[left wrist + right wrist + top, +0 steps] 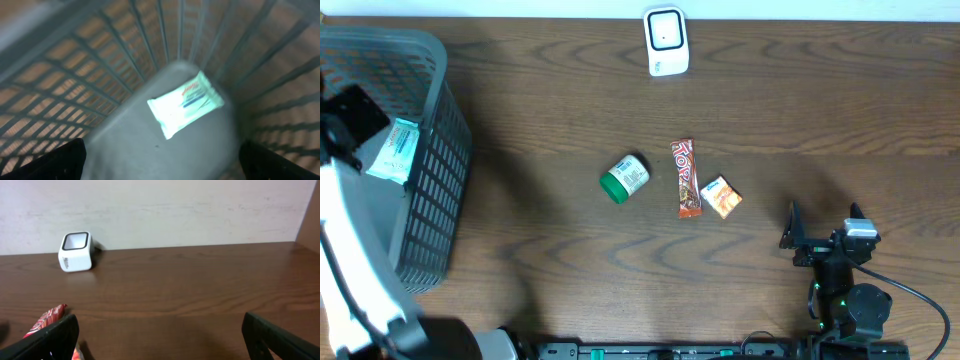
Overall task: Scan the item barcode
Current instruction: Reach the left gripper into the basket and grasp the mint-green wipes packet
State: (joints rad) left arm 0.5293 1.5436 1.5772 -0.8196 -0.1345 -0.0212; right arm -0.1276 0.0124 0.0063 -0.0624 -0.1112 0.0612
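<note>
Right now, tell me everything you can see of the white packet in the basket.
The white packet is a flat, soft-looking plastic pouch, pale mint-tinted, with blurred red and blue print. It lies flat and skewed on the solid floor of the grey mesh basket, near its wall. Nothing else touches it.

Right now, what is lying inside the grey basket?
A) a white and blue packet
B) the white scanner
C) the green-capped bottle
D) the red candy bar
A: the left wrist view looks down on the white and blue packet lying on the floor of the grey basket.
</note>
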